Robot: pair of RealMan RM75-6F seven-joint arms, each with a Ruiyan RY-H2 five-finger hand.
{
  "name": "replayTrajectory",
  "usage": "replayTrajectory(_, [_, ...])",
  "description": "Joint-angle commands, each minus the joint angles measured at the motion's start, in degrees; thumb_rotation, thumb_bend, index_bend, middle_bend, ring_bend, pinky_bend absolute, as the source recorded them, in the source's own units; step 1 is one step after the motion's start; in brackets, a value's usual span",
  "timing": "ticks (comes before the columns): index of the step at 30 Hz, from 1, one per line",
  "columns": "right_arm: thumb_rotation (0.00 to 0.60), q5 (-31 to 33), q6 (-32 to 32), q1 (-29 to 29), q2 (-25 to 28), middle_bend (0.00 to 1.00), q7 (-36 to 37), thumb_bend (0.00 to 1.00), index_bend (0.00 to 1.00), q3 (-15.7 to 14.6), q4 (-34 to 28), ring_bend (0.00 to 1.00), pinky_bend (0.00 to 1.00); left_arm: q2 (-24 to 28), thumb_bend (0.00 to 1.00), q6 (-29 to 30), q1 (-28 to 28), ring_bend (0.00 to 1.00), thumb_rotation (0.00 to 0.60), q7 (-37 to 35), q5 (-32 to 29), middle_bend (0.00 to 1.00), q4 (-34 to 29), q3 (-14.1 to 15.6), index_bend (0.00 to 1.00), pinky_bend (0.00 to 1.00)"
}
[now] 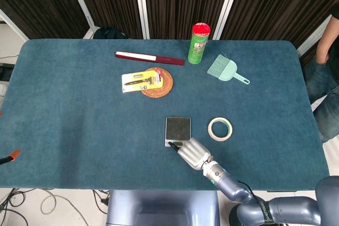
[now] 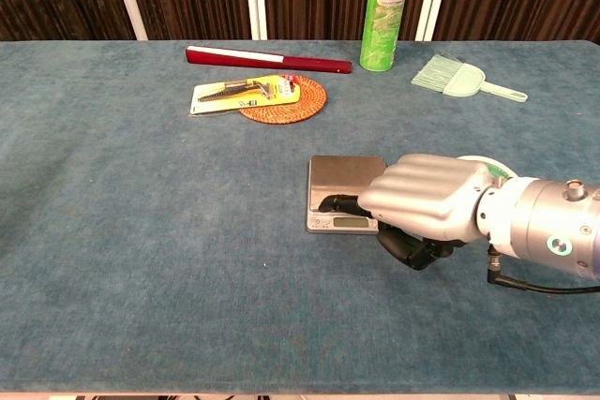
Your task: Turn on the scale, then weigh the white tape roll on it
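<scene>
A small silver scale (image 1: 177,128) (image 2: 344,182) sits on the blue table, with its display strip along the near edge. The white tape roll (image 1: 220,128) lies flat just right of it; in the chest view only its rim (image 2: 489,167) shows behind my hand. My right hand (image 1: 192,153) (image 2: 427,203) hovers at the scale's near right corner. One dark fingertip (image 2: 329,203) reaches out over the left end of the display strip, and the other fingers are curled under. It holds nothing. Whether the fingertip touches the panel is unclear. My left hand's orange fingertips are visible at the left edge.
At the back stand a green can (image 1: 199,43) and a mint dustpan brush (image 1: 226,69). A red and white bar (image 1: 150,57) and a yellow package on a woven coaster (image 1: 148,81) lie left of them. A person (image 1: 328,41) stands at the right edge.
</scene>
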Motion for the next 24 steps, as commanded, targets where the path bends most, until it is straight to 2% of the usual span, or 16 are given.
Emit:
replayTrajectory(1, [0.600, 0.2, 0.2, 0.4, -0.4, 0.76, 0.0, 0.82, 0.06, -0.3, 0.2, 0.83, 0.76, 0.0, 0.03, 0.0, 0.0, 0.00, 0.600, 0.0, 0.0, 0.00, 0.0, 0.0, 0.00, 0.00])
replayTrajectory(24, [0.600, 4.5, 1.9, 3.6, -2.1, 0.76, -1.1, 0.81, 0.06, -2.2, 1.4, 0.83, 0.76, 0.0, 0.03, -0.2, -0.1, 0.00, 0.600, -0.1, -0.2, 0.00, 0.1, 0.0, 0.00, 0.00])
